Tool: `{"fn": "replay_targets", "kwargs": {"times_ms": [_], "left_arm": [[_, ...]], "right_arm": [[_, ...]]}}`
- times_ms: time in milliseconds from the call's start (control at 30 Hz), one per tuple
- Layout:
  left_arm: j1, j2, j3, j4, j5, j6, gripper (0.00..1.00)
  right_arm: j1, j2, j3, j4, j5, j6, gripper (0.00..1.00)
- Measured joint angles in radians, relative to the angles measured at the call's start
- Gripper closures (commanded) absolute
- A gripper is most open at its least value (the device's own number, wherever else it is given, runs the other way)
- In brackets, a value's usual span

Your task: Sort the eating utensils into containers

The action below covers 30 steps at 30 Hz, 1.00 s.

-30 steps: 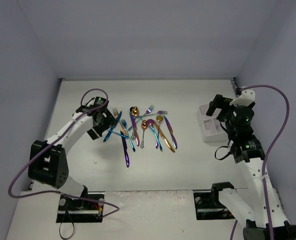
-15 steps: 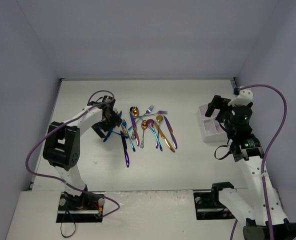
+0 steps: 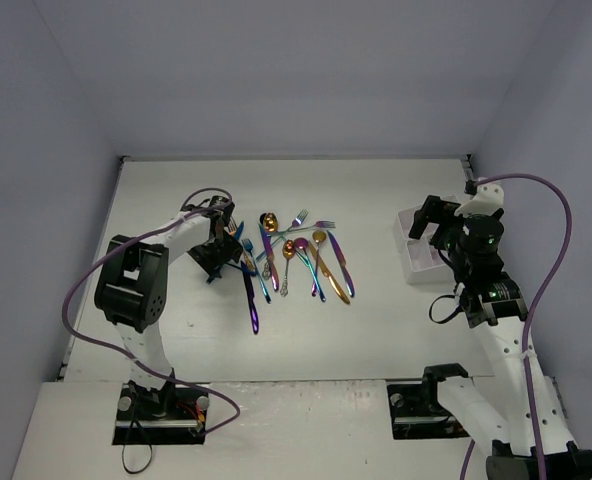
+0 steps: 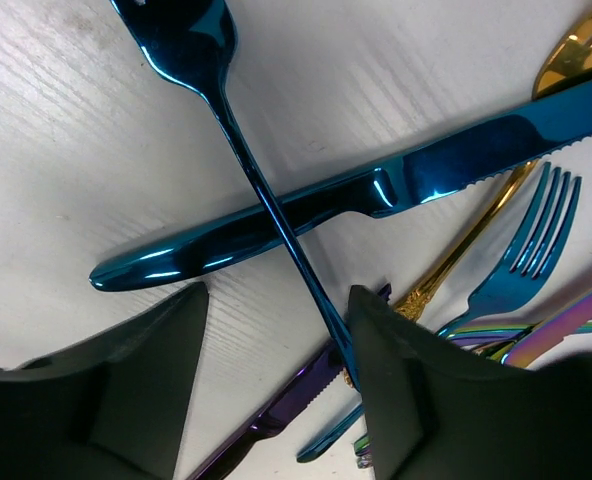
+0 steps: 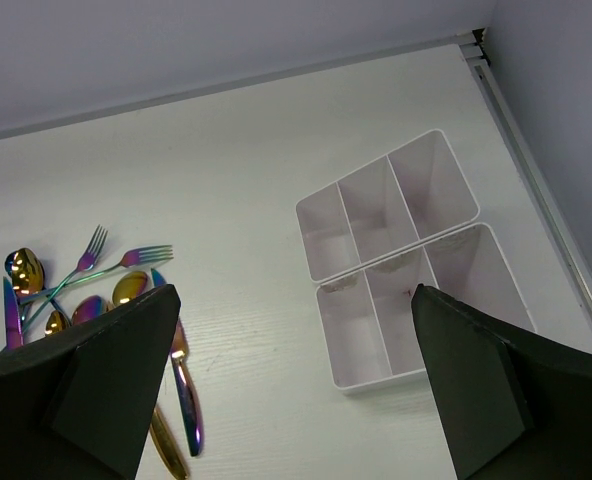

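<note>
The biggest risk is a double or fumbled pick. The left gripper (image 4: 276, 400) is hanging low over the bench (image 4: 76, 150) with its jaws apart and nothing between them but bare wood, a slim blue handle and the tip of a purple knife (image 4: 276, 425). The slim blue handle (image 4: 266, 200) is crossing over a blue knife (image 4: 446, 165) and running down to the 5 o'clock side, right against the gripper's inner right finger. Closing here is likely to catch that handle off-centre, so it may be pivoting or squirting out, or dragging the purple knife along. The gold handle (image 4: 456, 265) and blue fork (image 4: 531, 235) are lying just beside, at about 3 o'clock, and could be getting nudged too. All of this metal is thin, slick and flat on the bench, so I judge the hold to be fragile.

From above, the left arm is reaching from its base toward 1 o'clock, its wrist pitching down at the 9 o'clock edge of the utensil pile (image 3: 291, 262).

The right gripper (image 5: 296, 400) is hovering wide open, holding nothing. The white caddy (image 5: 396, 256) is sitting well apart from the pile, at its 3 o'clock, and its visible compartments are showing nothing inside.
</note>
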State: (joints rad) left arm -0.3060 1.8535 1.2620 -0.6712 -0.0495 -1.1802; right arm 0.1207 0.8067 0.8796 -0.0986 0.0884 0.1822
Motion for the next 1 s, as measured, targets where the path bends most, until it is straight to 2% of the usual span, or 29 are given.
{"fn": "replay_targets", "kwargs": {"times_ms": [367,700,867,1000], "left_arm": [[-0.001,-0.008,-0.035,0.005,-0.005,-0.003,0.99],[-0.001,-0.118,-0.108,-0.016,-0.055,0.067,1.0],[-0.025,-0.302,-0.121,-0.026,-0.098,0.212,1.0],[-0.107,-0.459,-0.113,-0.006,-0.132,0.379,1.0]], "right_arm": [[0.001,-0.007,-0.005,-0.003,-0.044,0.0,0.0],[0.005,0.007,-0.004,-0.003,-0.124,0.0,0.0],[0.01,0.059,0.023,-0.01,-0.197,0.015,0.0],[0.047,0.111,0.082,-0.022,-0.257,0.039,0.0]]}}
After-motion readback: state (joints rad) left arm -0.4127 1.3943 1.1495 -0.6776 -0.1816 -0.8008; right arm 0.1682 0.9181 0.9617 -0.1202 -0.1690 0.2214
